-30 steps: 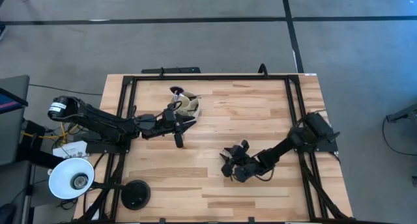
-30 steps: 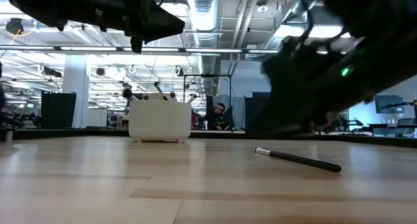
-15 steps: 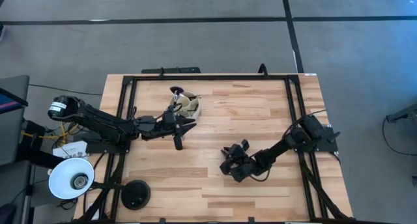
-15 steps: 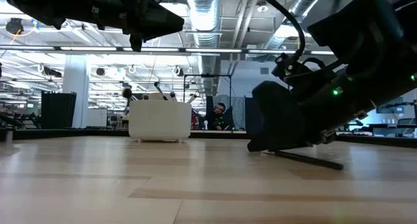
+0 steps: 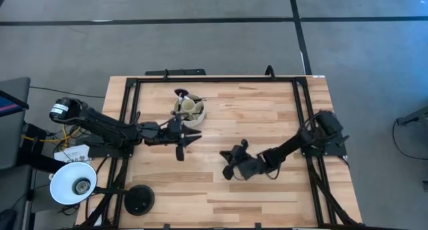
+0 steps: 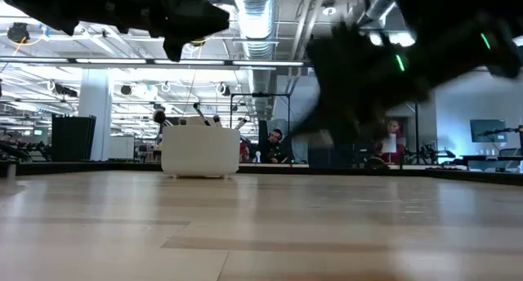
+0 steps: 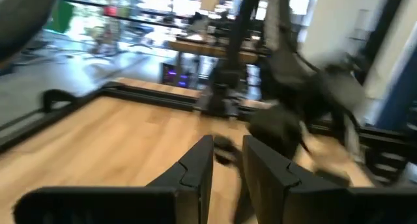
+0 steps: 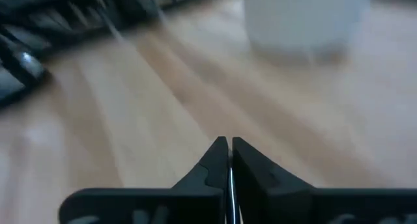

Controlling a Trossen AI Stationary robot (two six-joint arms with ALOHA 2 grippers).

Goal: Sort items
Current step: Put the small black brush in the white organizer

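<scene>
The cream divided cup [image 5: 189, 109] stands at the far left of the table. Several dark brushes stick up out of it [image 6: 196, 111]. My right gripper [image 5: 229, 168] hangs above the table's middle and is shut on a thin brush, of which only a pale sliver shows. My left gripper [image 5: 195, 136] is in the air just near-side of the cup. Its fingers [image 7: 195, 165] stand apart with nothing plainly between them. No brush lies on the wood in the low view. My right gripper pinches the brush between its two shut fingers; a thin pale sliver of it [image 8: 229, 185] shows in the slit between them. The fingers slant down toward the table's left. Which part of the brush they hold is hidden by the fingers. The brush is lifted clear of the table.
A black rail frame [image 5: 214, 79] runs around the wooden top. A white lamp shade [image 5: 72, 183] and a round black base [image 5: 139, 200] sit at the near left corner. In the low view a person [image 6: 275, 144] sits far behind the table.
My right gripper went down onto the brush lying on the table's right half, shut on it, then rose and moved toward the table's left; the brush has left the wood. My left gripper has drifted from the cup toward the near edge.
</scene>
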